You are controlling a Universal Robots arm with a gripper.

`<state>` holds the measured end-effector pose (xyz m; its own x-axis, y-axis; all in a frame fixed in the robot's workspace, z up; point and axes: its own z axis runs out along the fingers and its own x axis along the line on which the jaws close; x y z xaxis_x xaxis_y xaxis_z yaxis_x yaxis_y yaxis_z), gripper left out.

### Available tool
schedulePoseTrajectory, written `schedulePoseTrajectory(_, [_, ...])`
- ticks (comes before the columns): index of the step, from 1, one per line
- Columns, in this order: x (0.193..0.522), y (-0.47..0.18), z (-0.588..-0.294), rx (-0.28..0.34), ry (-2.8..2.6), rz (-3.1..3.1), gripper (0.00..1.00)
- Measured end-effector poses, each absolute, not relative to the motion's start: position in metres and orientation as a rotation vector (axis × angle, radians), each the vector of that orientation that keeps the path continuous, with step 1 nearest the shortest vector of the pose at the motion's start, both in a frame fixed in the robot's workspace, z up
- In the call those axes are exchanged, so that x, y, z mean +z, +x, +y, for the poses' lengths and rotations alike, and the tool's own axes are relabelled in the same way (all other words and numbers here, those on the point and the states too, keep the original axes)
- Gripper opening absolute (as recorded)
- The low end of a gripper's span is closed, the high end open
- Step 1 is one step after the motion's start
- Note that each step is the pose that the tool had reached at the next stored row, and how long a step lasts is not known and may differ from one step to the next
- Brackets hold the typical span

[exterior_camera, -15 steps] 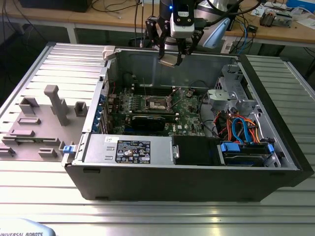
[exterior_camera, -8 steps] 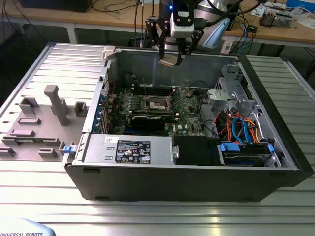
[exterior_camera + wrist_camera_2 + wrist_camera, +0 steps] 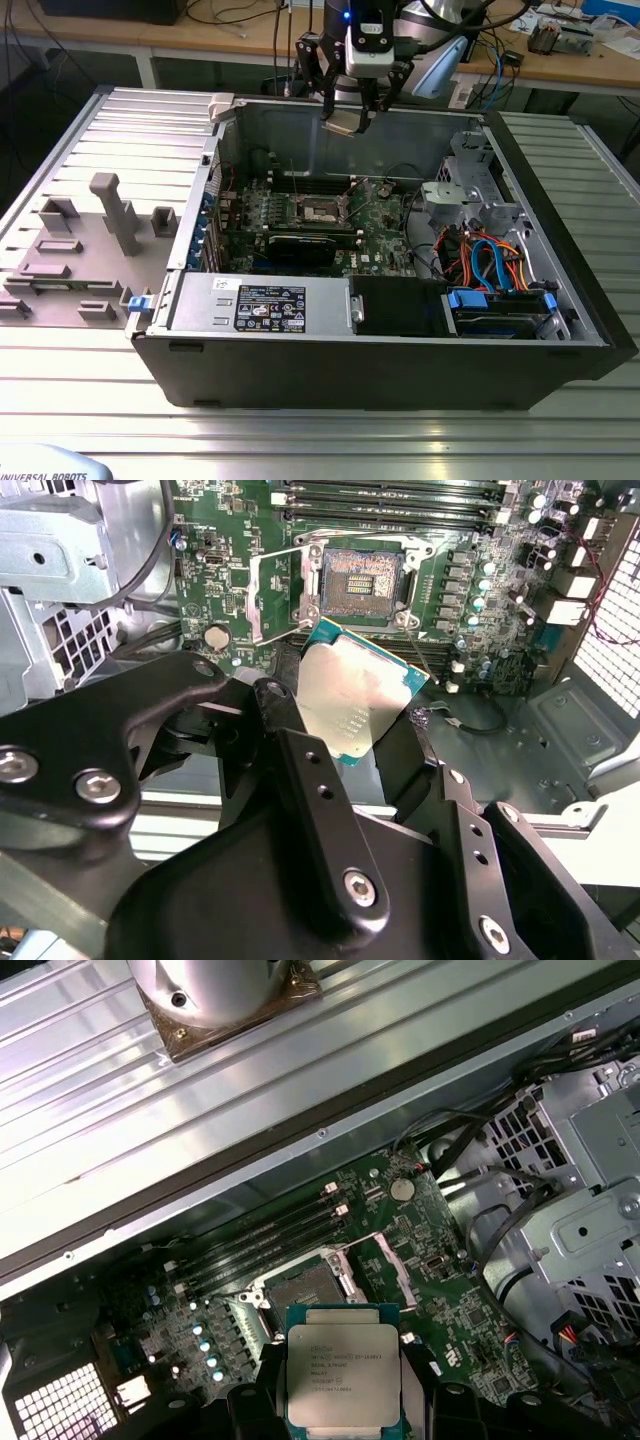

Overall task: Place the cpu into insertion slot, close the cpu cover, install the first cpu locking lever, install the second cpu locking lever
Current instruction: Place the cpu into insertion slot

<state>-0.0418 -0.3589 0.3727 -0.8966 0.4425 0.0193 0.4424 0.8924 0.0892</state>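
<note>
While the gripper (image 3: 348,110), top centre in the exterior view, pinches the cpu (image 3: 355,702) above the case (image 3: 300,370), the slot (image 3: 362,578) sits empty, cover (image 3: 262,592) open, only the placing left to do.

1. The claw (image 3: 348,720) grips the cpu (image 3: 355,690), with black fingers (image 3: 275,708) pressed on two opposite edges.
2. The cpu is tilted, its silver top facing the camera, and it is held clear of the insertion slot (image 3: 358,580).
3. The slot's brownish-gold centre is uncovered.
4. The cpu cover (image 3: 258,595) is swung open beside the slot.
5. Memory slots (image 3: 390,495) run along the green circuit board (image 3: 470,630) near the slot.
</note>
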Motion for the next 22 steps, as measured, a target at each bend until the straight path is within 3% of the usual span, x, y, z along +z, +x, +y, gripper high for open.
schedulePoseTrajectory(22, [0.3726,-0.0420,-0.3589,0.143,0.748,3.045,0.54])
